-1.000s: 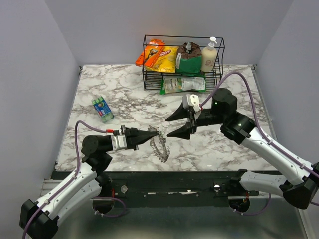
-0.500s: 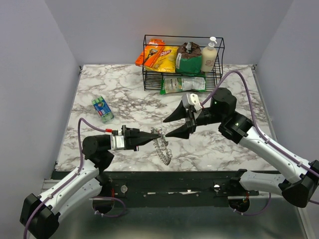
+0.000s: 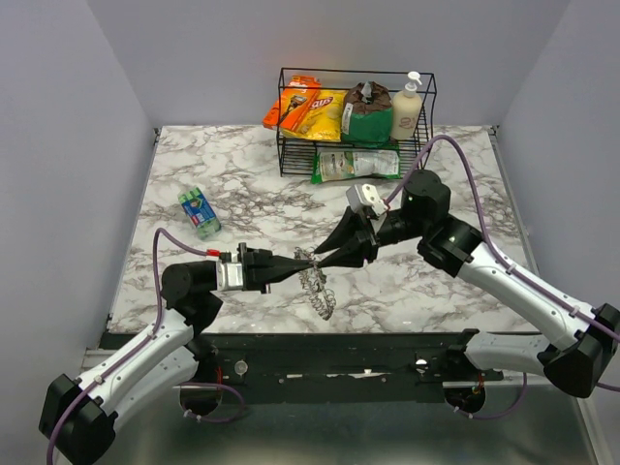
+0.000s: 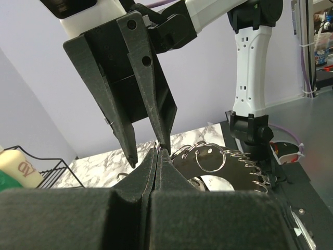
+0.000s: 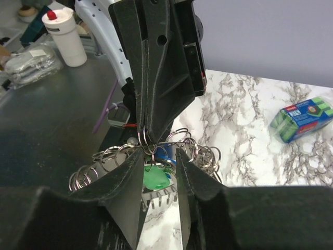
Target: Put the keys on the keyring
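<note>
My left gripper (image 3: 306, 262) is shut on one small ring of the keyring (image 3: 318, 291), a silvery toothed bunch of rings hanging from its tip well above the table. In the left wrist view my shut gripper (image 4: 157, 152) pinches that ring, with the keyring (image 4: 229, 166) behind to the right. My right gripper (image 3: 321, 257) is open, tip to tip with the left one. In the right wrist view the right gripper (image 5: 160, 159) straddles the ring bunch below the left gripper (image 5: 156, 67). A green key head (image 5: 156, 178) and a blue one (image 5: 169, 154) show among the keyring's rings (image 5: 205, 151).
A black wire basket (image 3: 289, 121) with snack bags and a soap bottle stands at the back. A green and blue packet (image 3: 200, 212) lies at the left; it also shows in the right wrist view (image 5: 304, 119). The table's front edge (image 3: 387, 332) is below the keyring.
My left gripper has barely moved, with the keyring now hanging straighter below its tip. My right gripper has moved left and down to meet it, its jaws narrower.
</note>
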### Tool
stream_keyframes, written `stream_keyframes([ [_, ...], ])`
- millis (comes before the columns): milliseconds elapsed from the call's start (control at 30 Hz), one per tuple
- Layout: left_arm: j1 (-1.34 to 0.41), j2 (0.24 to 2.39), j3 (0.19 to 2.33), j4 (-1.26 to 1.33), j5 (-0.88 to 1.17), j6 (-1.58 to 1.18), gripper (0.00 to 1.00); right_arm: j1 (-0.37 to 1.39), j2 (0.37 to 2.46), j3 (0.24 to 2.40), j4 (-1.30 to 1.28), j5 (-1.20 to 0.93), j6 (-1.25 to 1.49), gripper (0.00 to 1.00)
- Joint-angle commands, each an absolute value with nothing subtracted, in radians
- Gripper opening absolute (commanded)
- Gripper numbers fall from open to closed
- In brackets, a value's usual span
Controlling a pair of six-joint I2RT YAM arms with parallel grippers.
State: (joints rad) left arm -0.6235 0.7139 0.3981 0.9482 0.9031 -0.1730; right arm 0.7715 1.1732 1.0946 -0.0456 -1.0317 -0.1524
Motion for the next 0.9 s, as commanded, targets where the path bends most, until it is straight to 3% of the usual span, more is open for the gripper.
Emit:
stream_keyframes([
  [0,-0.629,0.712,0.433,0.999,0.914,-0.166,0.00,0.779,1.192,1.127,-0.015,-1.063,-0.138,0.33],
  [333,-0.629,0.715,0.431,0.993,0.910,-0.163,0.00,0.779,1.195,1.132,-0.011,-1.089,-0.129,0.14],
  [600,-0.629,0.713,0.434,0.986,0.907,-0.156,0.00,0.781,1.190,1.106,0.097,-1.137,-0.060,0.14],
  [733,-0.629,0.716,0.440,0.977,0.910,-0.158,0.00,0.781,1.198,1.108,0.097,-1.144,-0.055,0.03],
  [867,-0.629,0.722,0.445,0.971,0.913,-0.156,0.00,0.781,1.201,1.109,0.098,-1.157,-0.052,0.01],
])
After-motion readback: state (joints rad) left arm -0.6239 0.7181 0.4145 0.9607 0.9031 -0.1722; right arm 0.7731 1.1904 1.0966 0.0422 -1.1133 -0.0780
